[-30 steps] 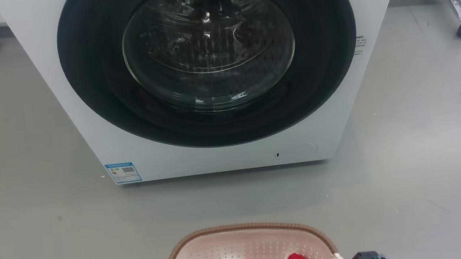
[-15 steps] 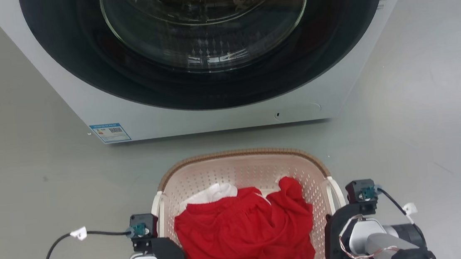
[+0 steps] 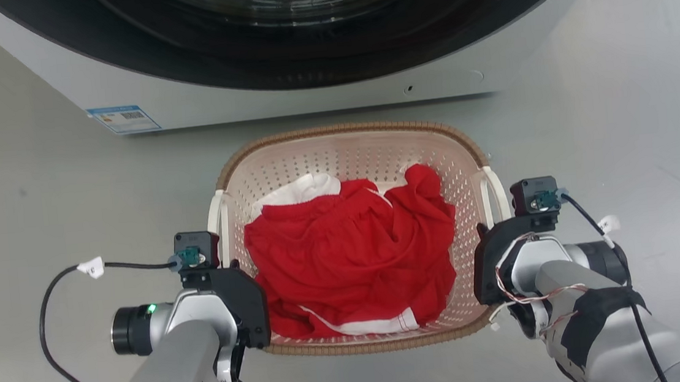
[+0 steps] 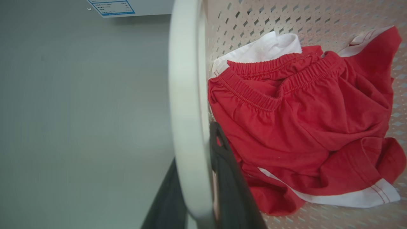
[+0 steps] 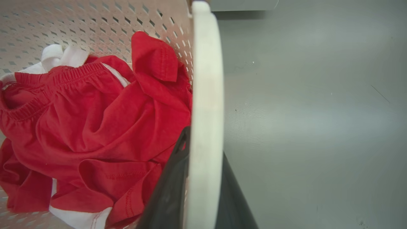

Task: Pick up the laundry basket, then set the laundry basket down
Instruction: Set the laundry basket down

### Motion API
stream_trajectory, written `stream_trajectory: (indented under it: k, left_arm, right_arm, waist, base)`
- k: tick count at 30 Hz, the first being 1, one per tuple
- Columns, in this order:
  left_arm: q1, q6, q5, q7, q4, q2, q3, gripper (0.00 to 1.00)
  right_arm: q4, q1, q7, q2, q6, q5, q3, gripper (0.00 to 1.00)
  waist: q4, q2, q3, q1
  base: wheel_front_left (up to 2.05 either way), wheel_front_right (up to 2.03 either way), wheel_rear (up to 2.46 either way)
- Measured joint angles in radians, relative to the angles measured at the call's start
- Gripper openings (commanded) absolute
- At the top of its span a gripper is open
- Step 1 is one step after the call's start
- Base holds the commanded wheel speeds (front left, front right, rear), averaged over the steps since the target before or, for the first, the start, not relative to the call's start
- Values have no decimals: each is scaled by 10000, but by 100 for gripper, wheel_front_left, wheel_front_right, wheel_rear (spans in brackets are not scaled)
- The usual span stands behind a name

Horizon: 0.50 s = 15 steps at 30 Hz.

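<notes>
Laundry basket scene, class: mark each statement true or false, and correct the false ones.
1. The laundry basket holds red clothing. True.
2. The basket is inside the washer. False: it is outside, on the near side of the washer.
3. The left claw has a white handle between its fingers. True.
4. The right claw grips the red clothing. False: it straddles the other white handle.

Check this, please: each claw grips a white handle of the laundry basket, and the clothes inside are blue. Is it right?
Not blue: the clothes are red with some white, as the head view shows. The rest holds: left claw and right claw each grip a white handle of the laundry basket.
</notes>
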Motion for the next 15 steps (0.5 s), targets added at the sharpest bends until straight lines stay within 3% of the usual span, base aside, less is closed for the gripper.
stream_trajectory:
  k: [15]
  left_arm:
    - [-1689, 8, 98, -355, 153, 25, 224, 0]
  right_arm:
    - [326, -1852, -395, -19, 63, -330, -21, 0]
  waist:
    - [40, 0, 2122, 0]
  base:
    - [0, 0, 0]
